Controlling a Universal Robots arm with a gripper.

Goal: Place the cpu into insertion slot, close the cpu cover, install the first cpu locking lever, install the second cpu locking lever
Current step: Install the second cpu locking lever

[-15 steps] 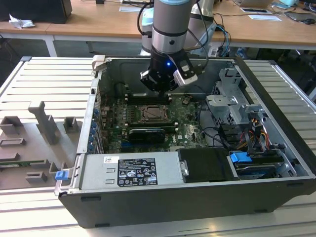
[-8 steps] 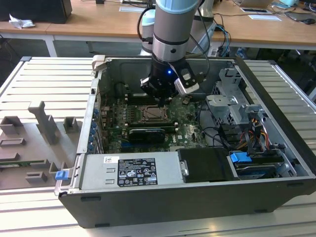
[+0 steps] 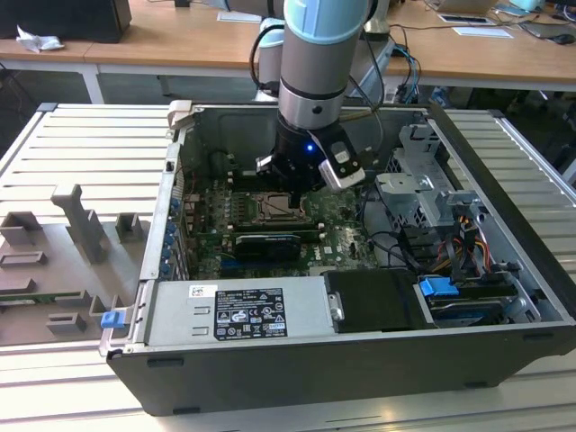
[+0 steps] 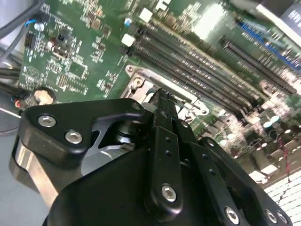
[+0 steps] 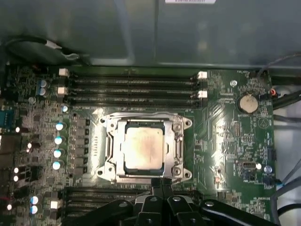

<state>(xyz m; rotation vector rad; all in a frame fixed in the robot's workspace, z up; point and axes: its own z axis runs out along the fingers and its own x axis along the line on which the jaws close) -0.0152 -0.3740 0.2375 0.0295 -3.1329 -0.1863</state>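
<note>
- Your cpu (image 5: 143, 148) sits flat in the insertion slot (image 5: 176, 149) on the green motherboard (image 5: 230, 141), its pale, slightly tarnished metal face up in the first wrist view.
- The cpu cover (image 5: 145, 124) lies down around the chip as a silvery frame (the chip's face shows through its cut-out centre).
- The gripper (image 5: 161, 184) hangs just at the socket's edge; you see its black fingers (image 5: 165, 188) pressed together into one narrow tip, with nothing between them.
- In the second wrist view the same tip (image 4: 162, 96) is down at the metal rim of the socket (image 4: 141, 77); whether it touches the rim, you cannot tell.
- Long black memory slots (image 5: 134, 87) run alongside the socket on one side, with more of them on the opposite side next to the gripper's black body.
- A round coin battery (image 5: 248, 103) sits on the board well apart from the socket.
- In the exterior view, the arm (image 3: 315, 81) reaches straight down into the open computer case (image 3: 504, 180), with the gripper (image 3: 295, 200) just over the socket (image 3: 268, 209).
- A black graphics card (image 3: 268, 245) lies just beside the socket, and the power supply box (image 3: 238, 310) fills the near side of the case.
- The case rests on a ribbed metal table (image 3: 81, 144), with grey fixtures (image 3: 81, 225) standing at the exterior view's left.
</note>
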